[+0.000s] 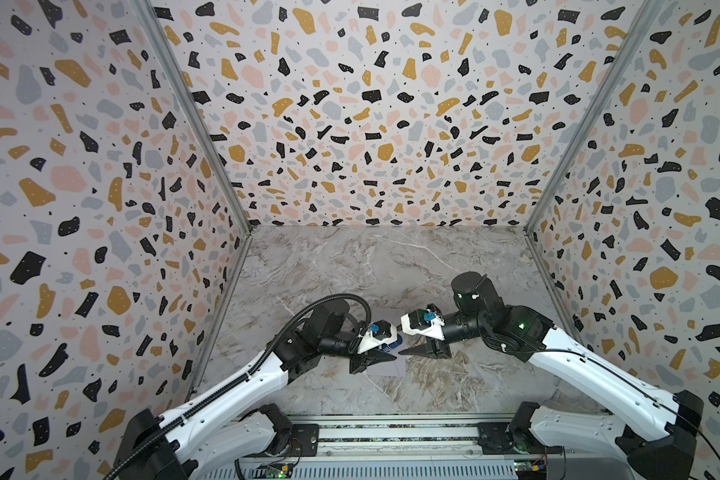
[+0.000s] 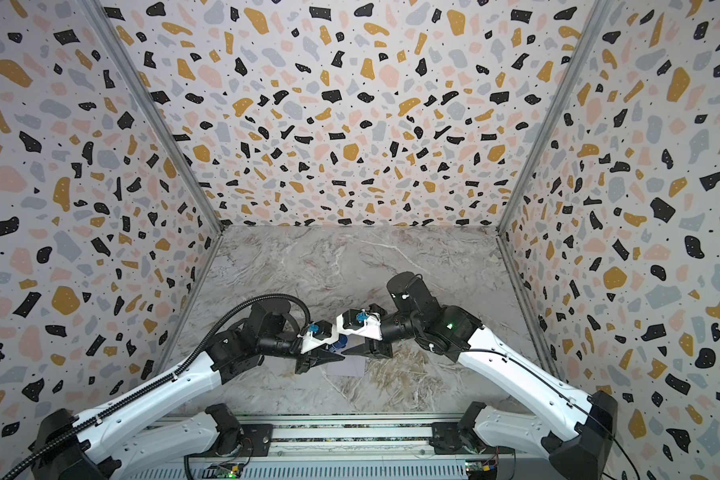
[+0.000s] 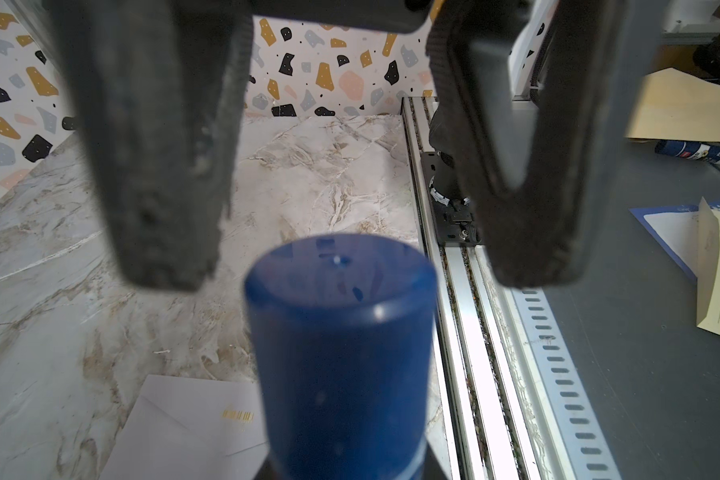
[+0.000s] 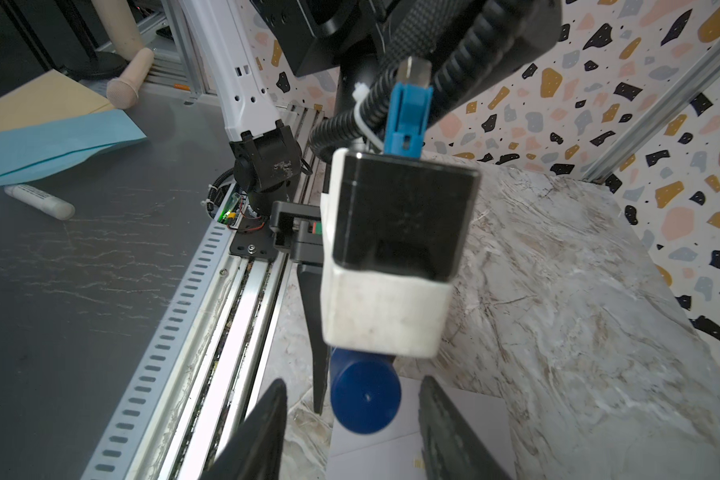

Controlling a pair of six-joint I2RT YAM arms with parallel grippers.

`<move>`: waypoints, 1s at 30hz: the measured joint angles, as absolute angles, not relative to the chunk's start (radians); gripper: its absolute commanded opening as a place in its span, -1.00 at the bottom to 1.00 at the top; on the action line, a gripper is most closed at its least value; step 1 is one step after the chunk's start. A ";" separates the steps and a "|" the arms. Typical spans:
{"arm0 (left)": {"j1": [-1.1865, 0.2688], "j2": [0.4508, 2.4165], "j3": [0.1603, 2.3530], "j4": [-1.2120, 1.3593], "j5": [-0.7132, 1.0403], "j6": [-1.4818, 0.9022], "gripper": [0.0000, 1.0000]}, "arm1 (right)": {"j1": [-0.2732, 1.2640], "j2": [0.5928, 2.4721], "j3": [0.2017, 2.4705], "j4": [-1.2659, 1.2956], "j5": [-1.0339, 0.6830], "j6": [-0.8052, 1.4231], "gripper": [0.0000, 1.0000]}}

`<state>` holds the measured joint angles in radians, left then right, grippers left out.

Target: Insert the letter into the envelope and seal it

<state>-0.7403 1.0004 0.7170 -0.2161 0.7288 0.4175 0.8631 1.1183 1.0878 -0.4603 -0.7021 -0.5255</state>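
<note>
The envelope [image 1: 385, 369] [image 2: 346, 369] lies flat on the marble table, pale grey-lavender, its gold mark [image 3: 238, 415] facing up. The letter is out of view. My left gripper [image 1: 391, 348] [image 3: 346, 471] is shut on a blue glue stick [image 1: 395, 341] [image 3: 341, 353], holding it level well above the envelope [image 3: 184, 419]. My right gripper [image 1: 403, 337] [image 4: 353, 381] faces it, open. Its fingers [image 3: 163, 166] stand on either side of the stick's blue cap end [image 4: 364, 399], with a gap on both sides. Both arms cover most of the envelope in both top views.
An aluminium rail [image 3: 474, 316] [image 4: 225, 316] runs along the table's front edge. Beyond it a grey bench [image 4: 80, 270] holds loose coloured papers and another glue stick [image 4: 38, 201]. Terrazzo-patterned walls [image 1: 371, 124] close in three sides of the marble table [image 1: 371, 266].
</note>
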 measured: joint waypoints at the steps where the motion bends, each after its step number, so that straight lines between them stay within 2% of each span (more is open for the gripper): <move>1: -0.740 1.001 0.717 -0.216 0.729 0.418 -1.00 | 0.863 1.122 1.088 -0.460 -0.709 -0.525 -0.13; 4: -0.741 1.006 0.717 -0.216 0.729 0.416 -1.00 | 0.862 1.135 1.088 -0.456 -0.722 -0.525 -0.21; 8: -0.741 1.007 0.717 -0.216 0.733 0.415 -1.00 | 0.858 1.145 1.088 -0.445 -0.725 -0.524 -0.51; 17: -0.741 0.992 0.715 -0.186 0.672 0.366 -1.00 | 0.853 1.149 1.087 -0.403 -0.696 -0.429 -0.99; 22: -0.741 0.934 0.670 -0.068 0.537 0.281 -1.00 | 0.871 1.152 1.087 -0.307 -0.563 -0.195 -1.00; 30: -0.723 0.894 0.599 0.034 0.325 0.167 -1.00 | 1.012 1.264 1.164 -0.247 -0.170 0.237 -1.00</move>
<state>-0.7227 0.8944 0.5987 0.0338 0.3252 0.1665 1.0122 1.2640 1.1637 -0.2474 -0.1699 0.2375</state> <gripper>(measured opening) 0.249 0.268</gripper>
